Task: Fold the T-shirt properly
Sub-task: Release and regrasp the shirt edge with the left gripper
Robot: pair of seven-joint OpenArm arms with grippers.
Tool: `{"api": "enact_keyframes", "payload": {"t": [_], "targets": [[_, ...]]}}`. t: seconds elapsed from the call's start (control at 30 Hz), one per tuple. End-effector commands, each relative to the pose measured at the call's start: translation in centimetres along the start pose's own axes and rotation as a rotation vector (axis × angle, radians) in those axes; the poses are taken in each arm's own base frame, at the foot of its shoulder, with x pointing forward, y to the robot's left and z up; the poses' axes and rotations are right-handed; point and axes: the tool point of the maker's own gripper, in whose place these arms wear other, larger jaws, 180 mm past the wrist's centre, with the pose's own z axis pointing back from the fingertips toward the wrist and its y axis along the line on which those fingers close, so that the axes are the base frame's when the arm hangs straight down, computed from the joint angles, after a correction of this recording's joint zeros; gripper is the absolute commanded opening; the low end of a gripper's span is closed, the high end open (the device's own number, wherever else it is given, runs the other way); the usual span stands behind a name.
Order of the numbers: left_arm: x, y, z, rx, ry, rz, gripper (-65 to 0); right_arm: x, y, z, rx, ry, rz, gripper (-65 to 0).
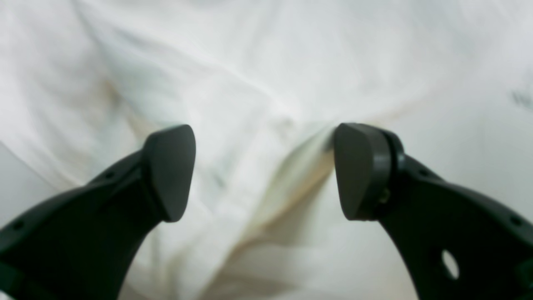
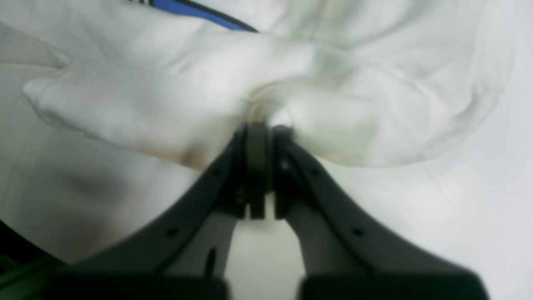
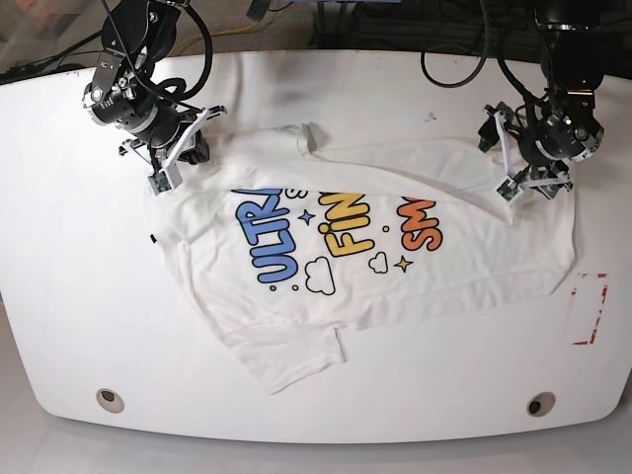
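Observation:
The white T-shirt (image 3: 346, 272) lies spread on the table, print side up, with blue, yellow and orange letters. It runs sideways, with one sleeve toward the front and wrinkles along the edges. At the shirt's upper left corner my right gripper (image 3: 164, 176) is shut on a pinched bunch of cloth (image 2: 145, 96), its closed tips (image 2: 262, 133) buried in the folds. My left gripper (image 3: 520, 186) hovers over the shirt's far right edge. Its fingers stand wide apart (image 1: 264, 166) above a ridge of white fabric (image 1: 266, 83), holding nothing.
The white table (image 3: 59, 296) has a rounded front edge with two round holes (image 3: 110, 398) (image 3: 538, 404). A red dashed rectangle (image 3: 591, 308) is marked near the right edge. Black cables hang behind the table at the back.

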Motion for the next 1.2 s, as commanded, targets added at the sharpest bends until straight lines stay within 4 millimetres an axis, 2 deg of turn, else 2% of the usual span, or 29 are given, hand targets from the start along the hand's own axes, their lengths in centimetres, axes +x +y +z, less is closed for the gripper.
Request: {"api": "enact_keyframes", "payload": {"t": [0.0, 0.17, 0.37, 0.93, 1.0, 1.17], "targets": [[0.6, 1.1, 0.3, 0.021, -0.021, 0.001, -17.2, 1.2, -0.2, 0.4, -0.006, -0.043, 0.014, -65.0], [1.2, 1.9, 0.2, 0.033, -0.029, 0.005, -17.4, 1.2, -0.2, 0.4, -0.006, -0.042, 0.014, -65.0], [1.0, 2.5, -0.4, 0.026, -0.021, 0.029, -17.4, 1.1, -0.2, 0.4, -0.005, -0.041, 0.013, -65.0], [1.0, 2.5, -0.4, 0.028, -0.021, 0.029, -18.2, 1.3, -0.2, 0.4, -0.005, -0.043, 0.013, -65.0], [1.0, 2.5, -0.4, 0.028, -0.020, 0.029, -23.7, 1.2, -0.2, 0.3, -0.005, -0.042, 0.013, -65.0], [1.0, 2.4, -0.4, 0.028, -0.018, 0.030, -47.9, 1.2, -0.2, 0.3, -0.005, -0.042, 0.013, -65.0]]}}
